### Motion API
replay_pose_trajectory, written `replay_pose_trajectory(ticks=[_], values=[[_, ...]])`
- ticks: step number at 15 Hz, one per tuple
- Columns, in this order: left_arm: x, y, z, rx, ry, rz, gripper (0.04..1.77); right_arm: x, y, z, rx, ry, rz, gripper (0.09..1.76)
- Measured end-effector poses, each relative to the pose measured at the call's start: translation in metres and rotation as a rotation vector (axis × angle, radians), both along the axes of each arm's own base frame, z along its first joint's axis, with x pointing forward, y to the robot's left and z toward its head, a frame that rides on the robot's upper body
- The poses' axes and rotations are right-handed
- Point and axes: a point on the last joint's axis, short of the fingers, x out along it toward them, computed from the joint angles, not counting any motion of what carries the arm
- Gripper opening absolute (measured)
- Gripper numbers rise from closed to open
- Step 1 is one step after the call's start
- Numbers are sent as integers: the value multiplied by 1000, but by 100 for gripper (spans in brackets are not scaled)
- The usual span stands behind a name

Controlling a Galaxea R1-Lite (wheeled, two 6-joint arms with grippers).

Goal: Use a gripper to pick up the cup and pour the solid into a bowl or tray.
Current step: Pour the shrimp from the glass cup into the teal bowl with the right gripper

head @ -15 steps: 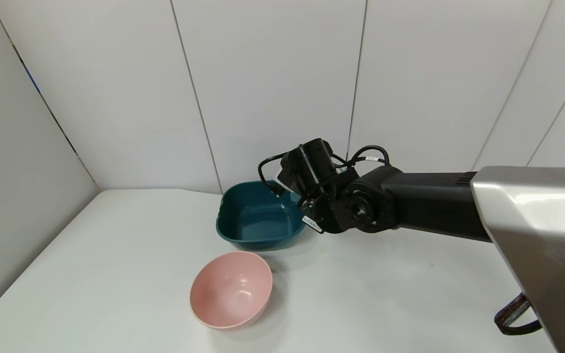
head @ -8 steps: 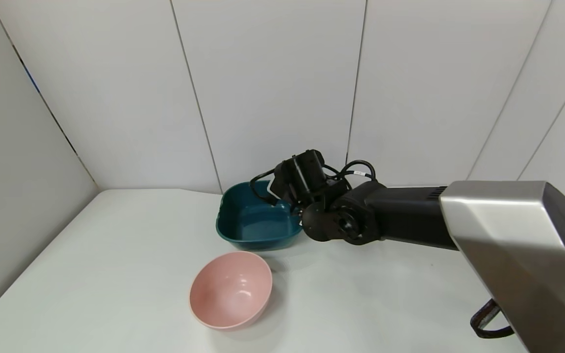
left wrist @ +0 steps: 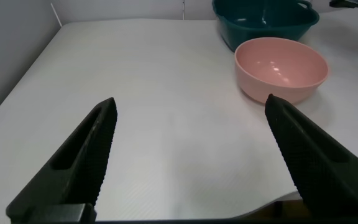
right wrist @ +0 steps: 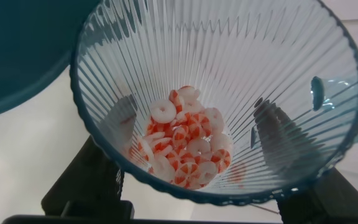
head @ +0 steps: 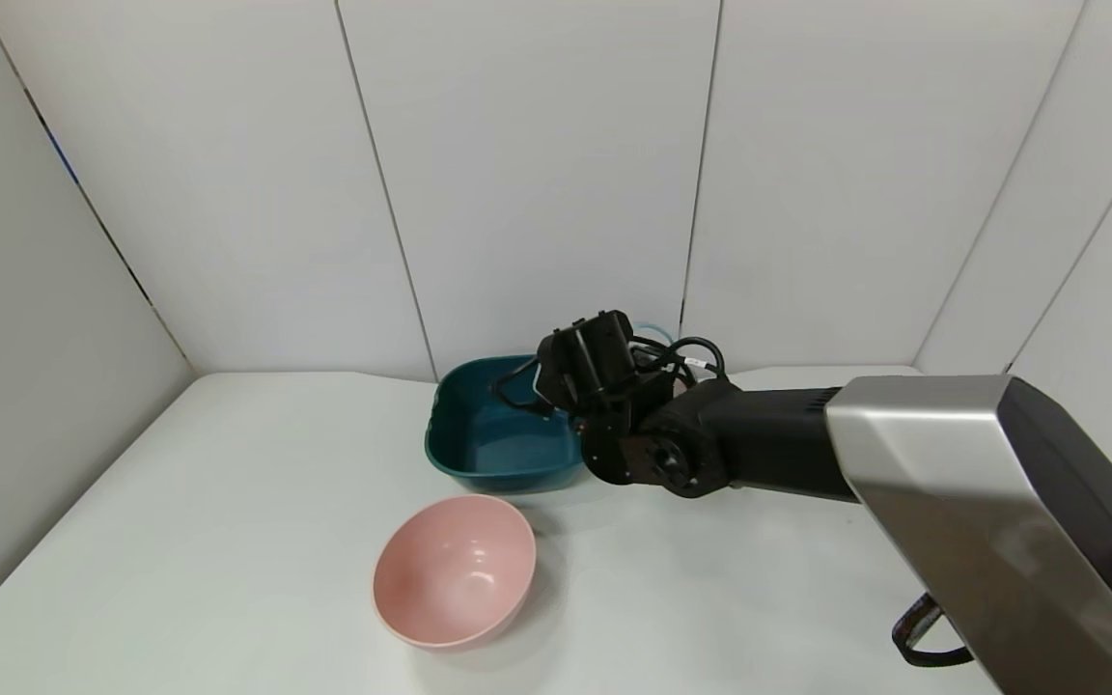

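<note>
Your right gripper is reaching across the white table and hanging at the right rim of the teal basin, at the back near the wall. It is grasping the cup — in the right wrist view its two dark fingers are showing through the ribbed, pale-blue wall, one pressing on each side of it. From the head view you are seeing only a sliver of the cup's pale rim behind the gripper's housings and looping cables. The solid is sitting in the cup, heaped at the bottom: small round pieces in orange-red, pink and white, with the upper walls bare. The cup's loop handle is sticking out to one side. Part of the teal basin is filling one corner of that wrist view, just beside the cup's mouth; whether cup and basin are touching you cannot tell. The basin's inside is looking smooth and dark, with no pieces visible in the part the arm is not covering. The round pink bowl is standing nearer to you, just in front of the basin, and it is holding nothing. Your left gripper is waiting well above the table's near edge with its fingers spread wide — nothing between them.
</note>
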Motion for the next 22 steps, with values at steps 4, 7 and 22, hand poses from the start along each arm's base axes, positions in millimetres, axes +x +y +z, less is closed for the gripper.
replay_pose_trajectory(ticks=[4, 7, 22], values=[[0, 0, 0, 0, 0, 0, 172, 4, 4, -3, -96, -36, -2, 132], [0, 0, 0, 0, 0, 0, 172, 6, 11, -4, -170, -88, -13, 132], [0, 0, 0, -1, 0, 0, 172, 2, 33, -23, -357, -133, -28, 132]])
